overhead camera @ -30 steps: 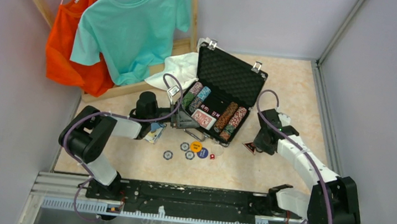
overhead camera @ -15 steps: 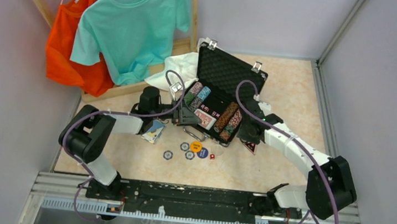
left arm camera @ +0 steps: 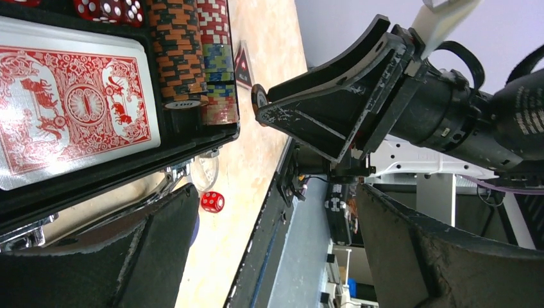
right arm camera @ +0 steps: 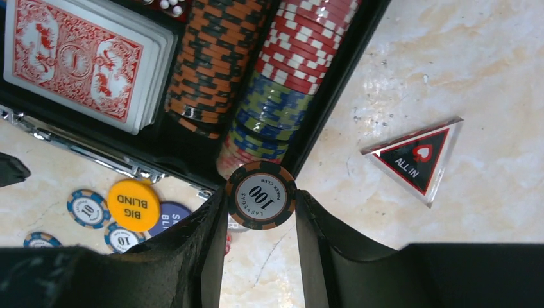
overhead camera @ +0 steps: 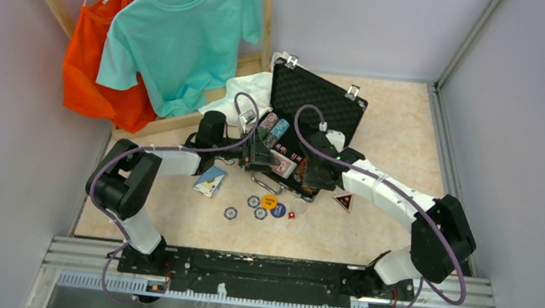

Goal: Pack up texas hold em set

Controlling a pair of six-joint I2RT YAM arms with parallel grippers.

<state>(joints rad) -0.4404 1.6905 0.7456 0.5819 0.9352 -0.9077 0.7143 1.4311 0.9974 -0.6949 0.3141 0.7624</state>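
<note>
1. Our right arm stretches from its base toward 10 o'clock. The right gripper (right arm camera: 261, 192) pinches a 100 poker chip (right arm camera: 260, 201) at the near edge of the open black case (overhead camera: 313, 105).
2. Our left arm reaches toward 2 o'clock. The left gripper (left arm camera: 276, 192) is spread wide and empty at the case's front rim, near the red card deck (left arm camera: 70, 109).
3. The BIG BLIND button (right arm camera: 133, 204) lies on the table at 6 o'clock from the case.

Black case (overhead camera: 319, 101) open, lid upright; chip rows (right arm camera: 212, 70), red deck (right arm camera: 77, 61) inside; 100 chip (right arm camera: 260, 195) gripped at case's front edge; blue deck (overhead camera: 210, 181), buttons (overhead camera: 270, 201) before case.
</note>
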